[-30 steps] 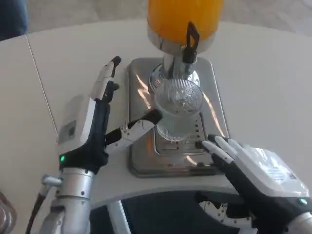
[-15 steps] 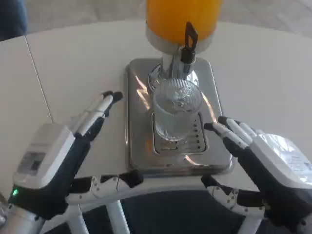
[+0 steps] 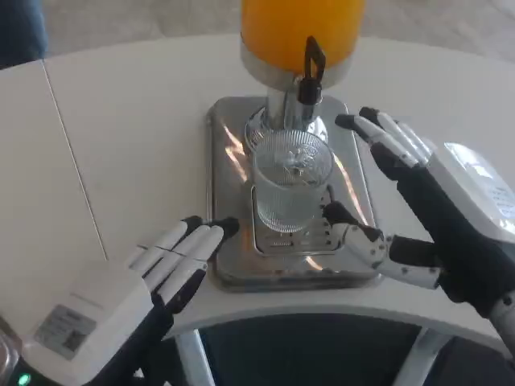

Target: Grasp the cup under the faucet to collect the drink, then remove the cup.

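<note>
Ribbed clear glass cup under black faucet on steel drip tray, orange dispenser tank behind, right hand fingers spread beside cup, left hand fingers together at tray's front-left corner, white surface bare left of tray

- cup: clear, ribbed, glassy
- drip tray: polished metal, mirror-glossy
- faucet: black handle, looks plastic
- counter: smooth, matt white
</note>
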`<state>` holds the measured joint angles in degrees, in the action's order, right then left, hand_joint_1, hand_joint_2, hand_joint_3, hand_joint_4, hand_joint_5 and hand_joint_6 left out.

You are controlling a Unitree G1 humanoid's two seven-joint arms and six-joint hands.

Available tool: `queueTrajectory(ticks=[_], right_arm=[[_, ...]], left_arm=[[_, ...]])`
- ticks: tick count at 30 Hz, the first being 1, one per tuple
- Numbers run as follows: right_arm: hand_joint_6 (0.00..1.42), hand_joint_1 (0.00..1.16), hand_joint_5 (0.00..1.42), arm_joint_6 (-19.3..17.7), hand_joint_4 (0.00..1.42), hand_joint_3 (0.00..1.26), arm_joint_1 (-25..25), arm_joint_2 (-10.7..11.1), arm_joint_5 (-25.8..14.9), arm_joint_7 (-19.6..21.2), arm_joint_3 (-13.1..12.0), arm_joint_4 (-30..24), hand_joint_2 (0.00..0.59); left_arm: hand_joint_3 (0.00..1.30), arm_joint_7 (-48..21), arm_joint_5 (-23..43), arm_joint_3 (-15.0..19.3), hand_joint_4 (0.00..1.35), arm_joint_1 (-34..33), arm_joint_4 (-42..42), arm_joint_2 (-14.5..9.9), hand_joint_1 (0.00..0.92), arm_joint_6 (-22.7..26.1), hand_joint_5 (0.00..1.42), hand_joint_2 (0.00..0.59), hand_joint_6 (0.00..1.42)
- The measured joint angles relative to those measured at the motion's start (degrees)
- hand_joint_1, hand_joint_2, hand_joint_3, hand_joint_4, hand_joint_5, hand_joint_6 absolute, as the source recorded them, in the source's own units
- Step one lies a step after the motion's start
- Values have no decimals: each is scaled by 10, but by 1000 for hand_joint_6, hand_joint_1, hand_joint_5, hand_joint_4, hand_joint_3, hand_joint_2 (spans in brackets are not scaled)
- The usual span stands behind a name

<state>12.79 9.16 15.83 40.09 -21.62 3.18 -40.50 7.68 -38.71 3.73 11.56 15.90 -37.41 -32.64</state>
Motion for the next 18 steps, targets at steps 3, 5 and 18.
queueTrajectory(ticks=[3,5,18], right_arm=[[18,519,0,9,0,74,27,-5,-4,1,0,0,466],[18,507,0,13,0,74,55,-12,-7,4,0,0,478],[12,486,0,-54,0,36,91,-24,-47,102,-1,57,480]], left_arm=[[0,-9,-2,1,0,15,12,1,36,1,15,104,117],[0,-13,-3,2,0,20,17,2,34,3,12,104,116],[0,-24,-20,15,0,46,42,14,28,19,5,105,115]])
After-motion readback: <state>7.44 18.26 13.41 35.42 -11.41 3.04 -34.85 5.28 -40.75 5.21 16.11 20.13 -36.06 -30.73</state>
